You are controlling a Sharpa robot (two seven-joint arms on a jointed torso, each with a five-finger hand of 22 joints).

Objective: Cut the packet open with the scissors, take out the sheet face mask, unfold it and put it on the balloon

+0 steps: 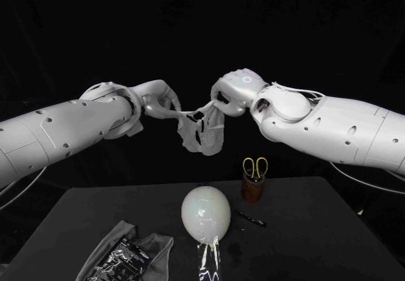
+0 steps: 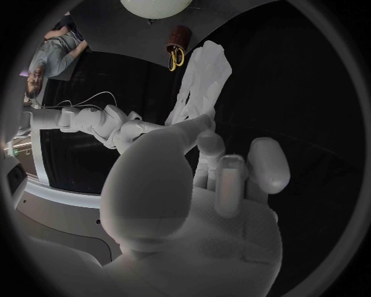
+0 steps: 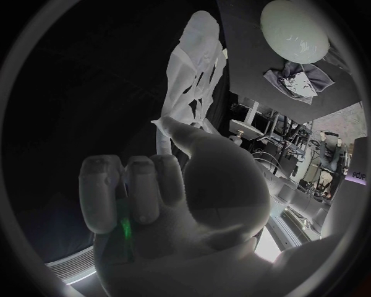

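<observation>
In the head view, the left hand [image 1: 157, 100] and the right hand [image 1: 231, 98] meet high in the middle of the frame. Each pinches an upper corner of the white sheet face mask [image 1: 202, 132], which hangs between them crumpled and only partly spread. The thin sheet looks likely to tear if the hands pull apart too hard, and a light pinch could let one corner slip so the folds cling together again. Directly below, at lower centre on the black table [image 1: 329, 234], the pale egg-shaped balloon [image 1: 206, 212] looks light enough to be tipped by a careless lowering. The yellow-handled scissors [image 1: 255, 165] stand in a brown cup [image 1: 252, 189] just right of it, close to the descent path, with a black pen [image 1: 250, 219] beside it. The torn dark packet [image 1: 126, 255] lies lower left, out of the way. In the left wrist view, the left hand's fingertips [image 2: 203, 124] hold the mask's edge [image 2: 203, 74], with the balloon [image 2: 154, 6] far beyond. In the right wrist view, the right hand [image 3: 182, 185] nips the mask [image 3: 193, 74] at its thumb tip, a slender hold.
</observation>
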